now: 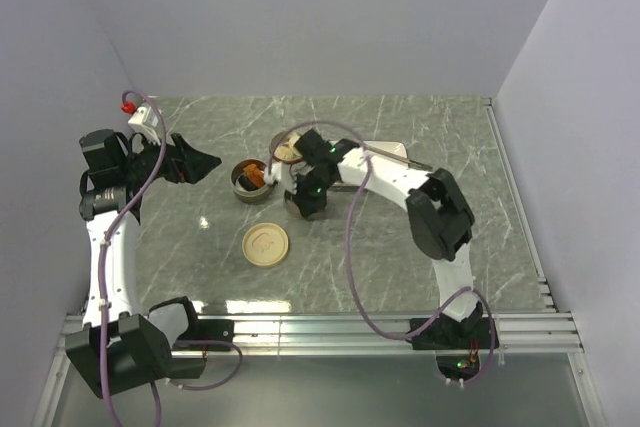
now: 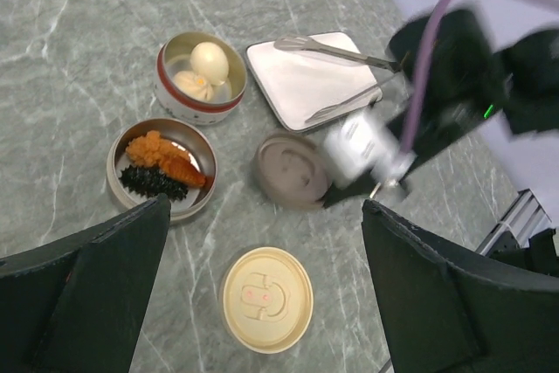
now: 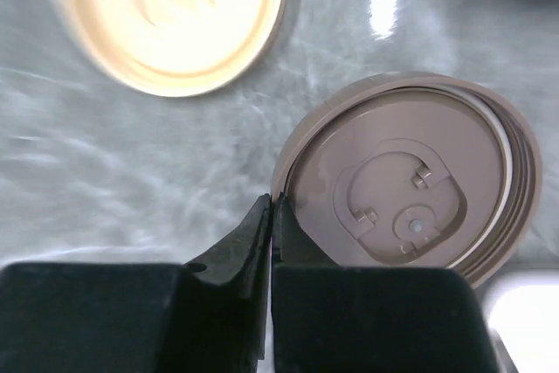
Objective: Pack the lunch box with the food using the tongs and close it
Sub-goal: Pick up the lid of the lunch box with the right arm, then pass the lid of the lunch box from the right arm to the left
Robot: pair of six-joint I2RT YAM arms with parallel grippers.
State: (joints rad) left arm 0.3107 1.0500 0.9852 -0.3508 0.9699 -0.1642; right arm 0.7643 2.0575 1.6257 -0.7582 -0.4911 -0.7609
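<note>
Bench (image 2: 70,58): grey-green marbled slab.
Tin (image 2: 188,109): round, red-banded, just beside the plate.
Bowl (image 2: 212,163): round steel, near the tin.
Plate (image 2: 297,85): white, rectangular.
Brown lid (image 2: 288,170): round, between bowl and plate.
Cream lid (image 2: 265,299): round, apart from the rest.

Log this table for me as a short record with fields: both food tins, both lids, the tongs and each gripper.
round metal tin with red band: two pale cream balls inside
plain round metal tin: orange chunks and black lump inside
slim silver metal tongs: lying on white rectangular plate
round brown lid: beside the plate
round cream lid: apart, nearer the arms
left gripper: open, empty
right gripper: shut at brown lid's rim
</note>
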